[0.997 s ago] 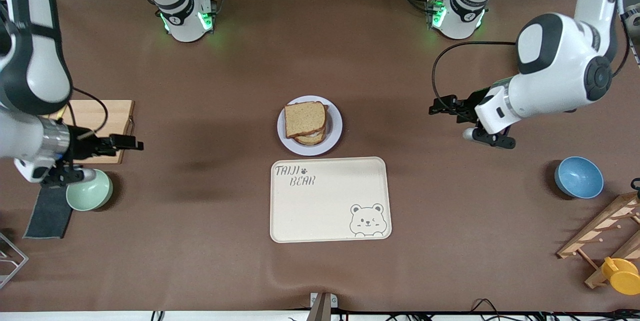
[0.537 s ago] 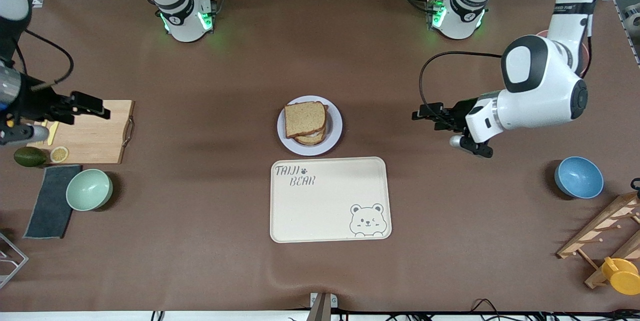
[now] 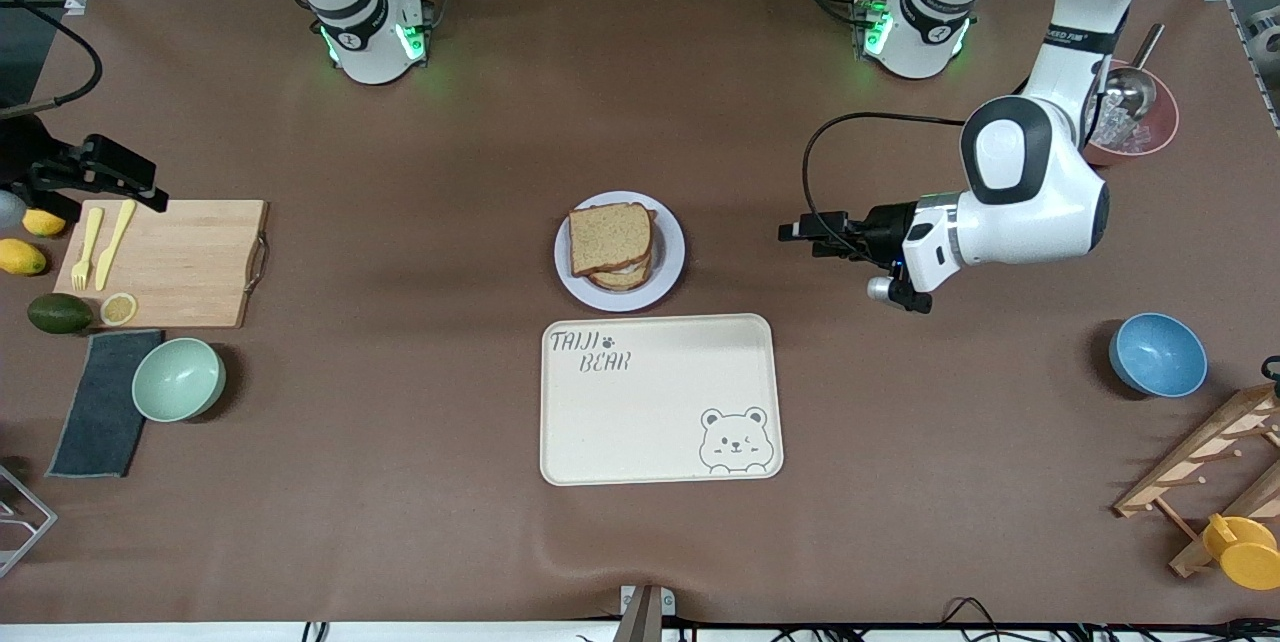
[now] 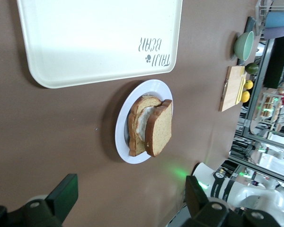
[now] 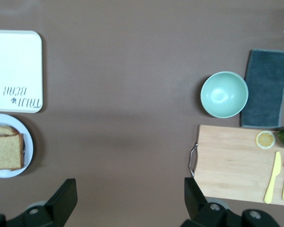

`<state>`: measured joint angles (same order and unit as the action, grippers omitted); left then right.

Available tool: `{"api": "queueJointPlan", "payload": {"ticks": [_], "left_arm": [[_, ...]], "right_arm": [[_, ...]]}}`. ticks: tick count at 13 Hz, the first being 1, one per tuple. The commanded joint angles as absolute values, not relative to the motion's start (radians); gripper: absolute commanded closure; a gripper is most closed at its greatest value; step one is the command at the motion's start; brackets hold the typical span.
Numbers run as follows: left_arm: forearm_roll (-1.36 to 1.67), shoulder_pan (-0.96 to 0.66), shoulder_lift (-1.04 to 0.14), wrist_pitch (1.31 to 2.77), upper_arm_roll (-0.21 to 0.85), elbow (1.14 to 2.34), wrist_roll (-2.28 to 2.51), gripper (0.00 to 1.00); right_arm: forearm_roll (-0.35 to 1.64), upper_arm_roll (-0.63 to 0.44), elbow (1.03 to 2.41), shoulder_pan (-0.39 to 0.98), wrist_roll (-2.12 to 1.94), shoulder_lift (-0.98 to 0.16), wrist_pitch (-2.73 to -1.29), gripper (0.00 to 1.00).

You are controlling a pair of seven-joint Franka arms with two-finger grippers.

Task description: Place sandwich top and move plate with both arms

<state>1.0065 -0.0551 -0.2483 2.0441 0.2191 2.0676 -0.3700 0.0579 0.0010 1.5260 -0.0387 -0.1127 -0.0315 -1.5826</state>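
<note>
sandwich top [image 3: 610,236]: lies on the stack on the plate, skewed so lower slice w/ white filling peeks out at one edge; no end effector touching it.
plate [image 3: 672,252]: round, white, mid-desk, just farther from front cam than the tray [image 3: 660,398]; narrow gap betw. them.
tray: cream rect., bear drawing + "TAIJI BEAR" lettering, nothing on it.
left end effector [image 3: 800,231]: fingers spread, holding nothing; over bare desk toward left arm's end from plate, pointing at it; apart from it.
right end effector [image 3: 125,177]: fingers spread, nothing held; over desk by the cutting board [image 3: 165,262] edge at right arm's end.
desk [image 3: 400,482]: brown mat covers whole top, slight ripple at front edge.
right arm's end: board w/ yellow fork, knife, lemon slice; avocado, lemons beside; green bowl [image 3: 178,379] next to dark cloth [image 3: 98,404].
left arm's end: blue bowl [image 3: 1157,354], wooden rack [image 3: 1200,467], yellow cup, pink bowl w/ metal scoop.
room: metal frames, cables, orange items past the arm bases; green lights on both bases.
</note>
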Motion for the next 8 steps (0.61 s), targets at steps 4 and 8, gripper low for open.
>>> {"api": "queueJointPlan", "payload": {"ticks": [4,8], "left_arm": [[1.288,-0.072,-0.328,2.1,0.227,2.147,-0.655,0.0],[1.403,-0.139,-0.359,2.167,0.23,2.154,-0.703,0.0]], "right_arm": [[-0.034,0.006,1.514,-0.023,-0.02,-0.037,-1.615,0.0],[-0.031,0.006,1.513,-0.021,-0.006,-0.035,-1.606,0.0]]}}
